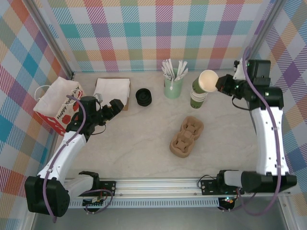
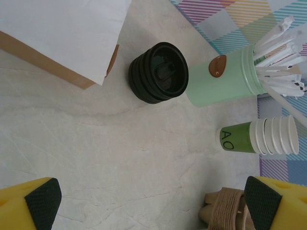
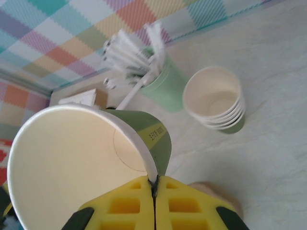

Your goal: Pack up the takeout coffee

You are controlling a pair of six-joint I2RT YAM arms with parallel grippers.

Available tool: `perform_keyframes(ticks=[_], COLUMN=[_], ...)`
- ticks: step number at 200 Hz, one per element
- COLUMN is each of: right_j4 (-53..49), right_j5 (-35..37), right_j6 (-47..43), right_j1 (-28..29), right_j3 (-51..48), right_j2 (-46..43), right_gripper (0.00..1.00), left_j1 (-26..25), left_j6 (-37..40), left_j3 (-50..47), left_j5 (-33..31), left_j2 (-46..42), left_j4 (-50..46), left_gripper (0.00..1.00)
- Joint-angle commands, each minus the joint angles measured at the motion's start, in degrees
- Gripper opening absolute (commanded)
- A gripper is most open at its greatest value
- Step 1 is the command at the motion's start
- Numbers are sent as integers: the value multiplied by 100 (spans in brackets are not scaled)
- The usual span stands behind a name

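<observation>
**Far right: lidless green cup (image 1: pixel 208 80) clamped in the right gripper (image 1: pixel 221 84)**

The right gripper is clenching the cup's rim between its yellow fingers, holding it raised off the table near the stack of cups (image 1: pixel 197 98), right of the stirrer pot (image 1: pixel 172 86). The left gripper (image 1: pixel 111 109) is hanging released, fingers spread wide, over bare table near the black lids (image 1: pixel 143 97). The cardboard carrier (image 1: pixel 187 137) is sitting mid-table.

Left gripper (image 1: pixel 114 108) hangs wide open at left; right gripper (image 1: pixel 220 84), far right, pinches the rim of a lidless cup (image 1: pixel 208 80).
</observation>
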Motion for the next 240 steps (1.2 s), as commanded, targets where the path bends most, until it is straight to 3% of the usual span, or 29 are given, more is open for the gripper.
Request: perform_keyframes(ticks=[1,55,114,151,240], right_j4=[-92,115,628,892,1264], right_j5=[-107,519,1104,1203,1387], right_j6=[294,794,863,773,589], right_j1=[513,2265,3656,3949,4065], right_j3=[-478,-1169,-1147,-1020,-724], right_j2=[-339,-455,651,1525,3005], right_gripper=[8,7,8,9,9], left_j1=[-82,-83,-83,-83,-83], left_j6=[-151,-197,-230,-166,-21], left_j3=[176,205,65,71,106], left_j5=[5,-51,-158,-196,-262], left_j2=[-94,-250,-497,-582,-542], left_j4=[-262,-430,-604,-706,-770], left_gripper=[100,100,100,100,100])
